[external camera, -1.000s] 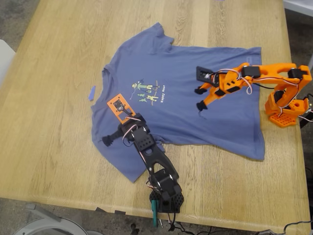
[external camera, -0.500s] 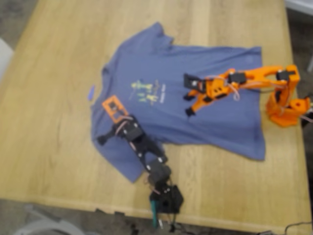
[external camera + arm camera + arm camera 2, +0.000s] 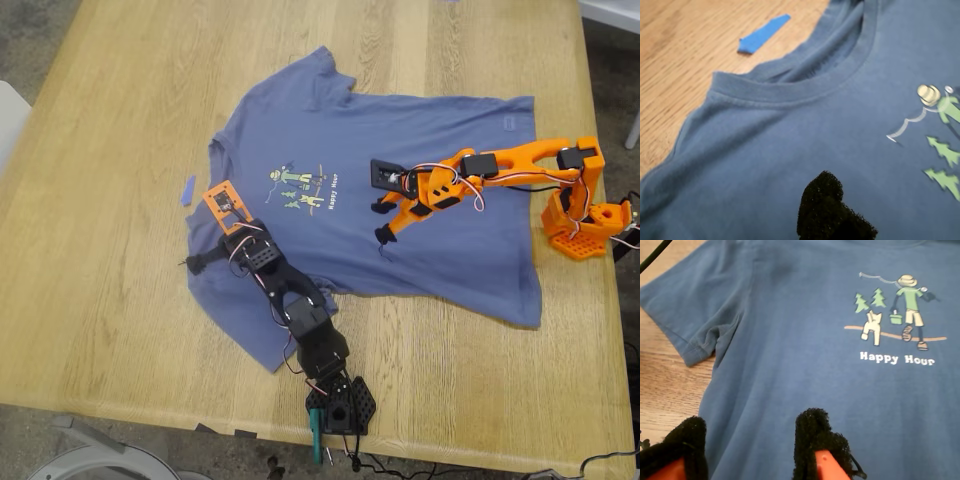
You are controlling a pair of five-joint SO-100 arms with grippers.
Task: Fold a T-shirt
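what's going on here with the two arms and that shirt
Two small arms are reaching over a slate-blue T-shirt spread flat, print up, on a wooden table. My first end effector, on the black arm, hangs over the shoulder area beside the collar, near a blue tape scrap. My second end effector, on the orange arm, is open over the shirt's middle. No fold has been made.

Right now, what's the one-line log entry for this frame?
T-shirt: flat, unfolded, print up | my first gripper: near collar-side shoulder, state unclear | my second gripper: open, empty, over shirt body
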